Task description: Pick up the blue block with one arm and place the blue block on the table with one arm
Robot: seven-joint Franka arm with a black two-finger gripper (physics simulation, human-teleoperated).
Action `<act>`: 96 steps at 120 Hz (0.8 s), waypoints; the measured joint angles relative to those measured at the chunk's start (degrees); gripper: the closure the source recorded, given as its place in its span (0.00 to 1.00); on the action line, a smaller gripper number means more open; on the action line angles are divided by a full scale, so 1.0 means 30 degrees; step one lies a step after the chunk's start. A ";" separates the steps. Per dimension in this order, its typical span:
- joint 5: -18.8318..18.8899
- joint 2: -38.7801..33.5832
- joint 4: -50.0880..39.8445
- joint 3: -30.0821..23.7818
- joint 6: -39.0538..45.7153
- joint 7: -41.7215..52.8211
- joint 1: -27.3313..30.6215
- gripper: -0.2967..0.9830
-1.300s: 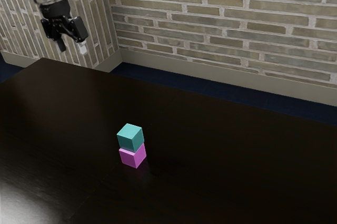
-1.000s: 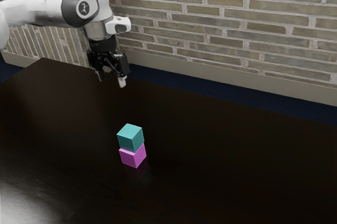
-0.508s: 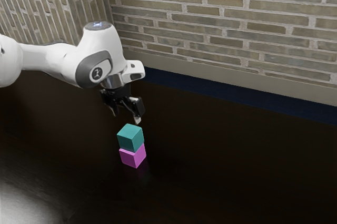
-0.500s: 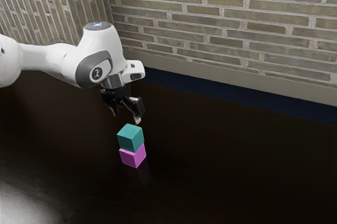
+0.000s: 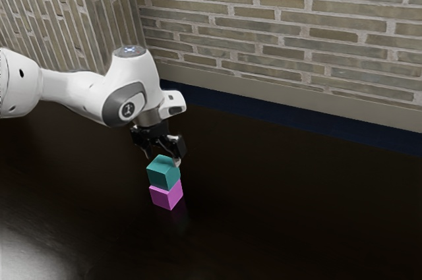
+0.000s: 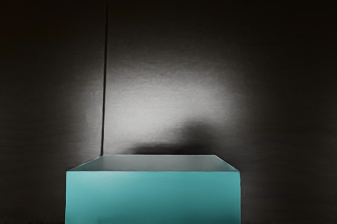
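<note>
- The step in hand looks to be the approach for the pick: the blue block (image 5: 163, 172), teal in colour, sits on top of the pink block (image 5: 167, 195) and has not been lifted
- Next, by the look of it, the hand (image 5: 162, 159) should go a little lower so its fingers come down on opposite sides of the blue block, then close, lift straight up and find a bare patch of the surface (image 5: 297, 214) for setting it down
- A sideways nudge or a grip set too low could shift or topple the pink block, so a level descent seems wise
- From the exterior view's left, the white arm (image 5: 72, 89) reaches in over the surface, its forearm nearly level and sloping slightly down toward the wrist
- At the wrist it bends downward, so the hand hangs with its fingers pointing at the stack
- The hand is wide, its fingers spread by the blue block's upper part, with nothing gripped
- The stack stands well in from the surface's edge along the brick wall (image 5: 297, 36); in the wrist view, the blue block lies close under the hand
</note>
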 joint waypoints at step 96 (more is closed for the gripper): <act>-0.0361 0.1701 0.0300 0.0100 0.0268 -0.0866 0.0405 0.46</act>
